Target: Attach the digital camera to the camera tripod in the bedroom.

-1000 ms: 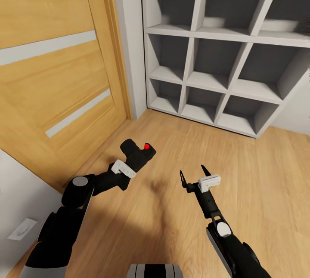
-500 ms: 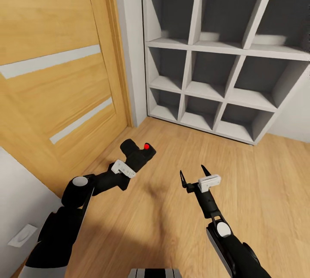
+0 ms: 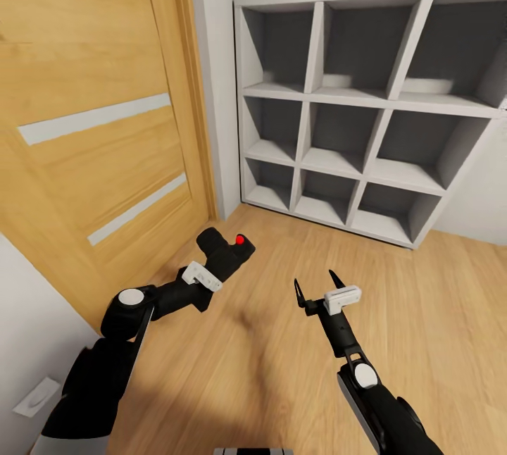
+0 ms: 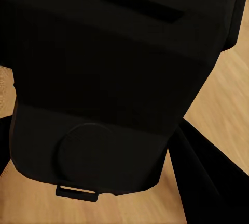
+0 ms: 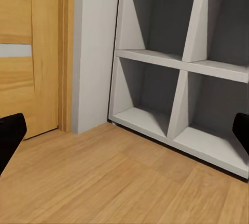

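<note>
Matt black plastic on the digital camera (image 3: 227,252). Smooth light wood on the floor (image 3: 282,342) and door (image 3: 91,145). Matt white shelf (image 3: 352,124).

Ahead of you the light wood floor (image 3: 282,342) runs to the wooden door (image 3: 91,124) on your left, and the white cube shelf (image 3: 366,103) stands directly on it against the pale wall, its grey cubbies bare.

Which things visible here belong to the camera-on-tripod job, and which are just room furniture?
Part of the job:
- digital camera, held in the left gripper
- right gripper, open and holding nothing

Just around:
- white cube shelf
- wooden door
- wood floor
</note>
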Motion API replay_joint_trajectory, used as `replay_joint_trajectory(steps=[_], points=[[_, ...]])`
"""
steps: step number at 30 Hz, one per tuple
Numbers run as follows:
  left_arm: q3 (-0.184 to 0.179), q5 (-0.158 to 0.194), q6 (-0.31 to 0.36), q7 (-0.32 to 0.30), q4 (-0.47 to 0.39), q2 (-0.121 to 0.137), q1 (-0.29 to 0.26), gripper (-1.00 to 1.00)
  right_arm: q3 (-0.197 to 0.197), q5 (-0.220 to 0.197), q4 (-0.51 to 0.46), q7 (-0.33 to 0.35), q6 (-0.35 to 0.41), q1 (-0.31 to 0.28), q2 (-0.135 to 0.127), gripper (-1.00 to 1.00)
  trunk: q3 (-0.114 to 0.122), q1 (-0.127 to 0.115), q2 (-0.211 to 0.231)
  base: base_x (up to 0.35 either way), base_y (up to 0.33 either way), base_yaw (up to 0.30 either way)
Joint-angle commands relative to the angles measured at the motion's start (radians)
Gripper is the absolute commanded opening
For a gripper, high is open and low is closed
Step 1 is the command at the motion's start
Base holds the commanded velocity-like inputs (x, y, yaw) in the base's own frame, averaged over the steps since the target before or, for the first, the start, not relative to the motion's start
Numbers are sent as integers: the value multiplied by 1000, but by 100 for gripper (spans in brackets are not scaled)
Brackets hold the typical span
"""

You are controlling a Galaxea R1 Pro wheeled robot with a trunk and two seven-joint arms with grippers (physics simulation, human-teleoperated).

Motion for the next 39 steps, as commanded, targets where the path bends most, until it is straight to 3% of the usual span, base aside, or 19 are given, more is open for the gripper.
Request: replay_joint_trajectory(steps=[1, 10, 20, 39], points=[[1, -8, 4, -8, -1, -1, -1, -100, 2, 5, 0, -5, -2, -1, -1, 100, 3, -1, 0, 0, 0, 0], [0, -8, 4, -8, -1, 0, -1, -100, 2, 4, 0, -5, -3, -1, -1, 100, 38, -5, 2, 0, 0, 0], [0, -8, 6, -8, 9, 18, -1, -100, 2, 3, 0, -5, -3, -1, -1, 100, 77, -9, 4, 0, 0, 0], [0, -8, 6, -10, 9, 19, -1, -100, 2, 3, 0, -7, -1, -1, -1, 100, 150, -18, 9, 0, 0, 0]])
